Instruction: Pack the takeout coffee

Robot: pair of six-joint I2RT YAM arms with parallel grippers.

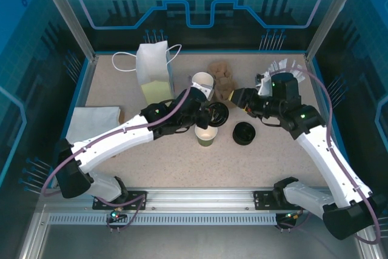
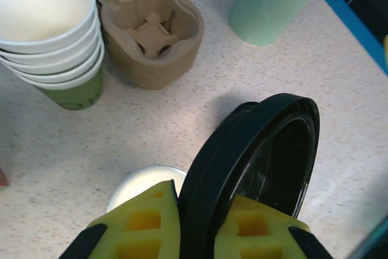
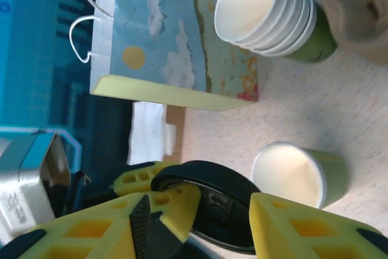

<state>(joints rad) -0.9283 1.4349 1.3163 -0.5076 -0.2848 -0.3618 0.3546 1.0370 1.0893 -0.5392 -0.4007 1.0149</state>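
Overhead and wrist views of a speckled tabletop [image 1: 182, 162], with two robot arms reaching toward its middle.

The takeout coffee cup [image 1: 206, 135], green outside and white inside, is standing upright near the centre of the table, just in front of the left gripper [image 1: 209, 113]. It is wearing no lid, and whether it is holding any drink cannot be told.

The left gripper is pinching a round black lid [image 2: 254, 156] by its rim, with its yellow fingers closed tight on either face of the plastic. It is holding the lid tilted on edge, just above and beside the cup's open mouth. The right gripper [image 3: 203, 222] is sitting close by with its fingers spread apart on either side of that same lid, and it appears to be gripping nothing.

Behind the cup, a stack of nested cups [image 1: 203, 83] and some brown cardboard carriers [image 1: 221, 77] are waiting. A paper bag [image 1: 154, 71] is standing at the back left. A pile of spare lids [image 1: 244, 133] is lying to the right of the cup, and a pale-green cup of white packets [image 1: 284, 68] is standing at the back right. Folded napkins [image 1: 91, 122] are lying on the left.

The packing appears to be at an early stage: the cup is set out and a lid is in hand. The lid has not yet been pressed on, and the cup has not been put in a carrier or the bag.
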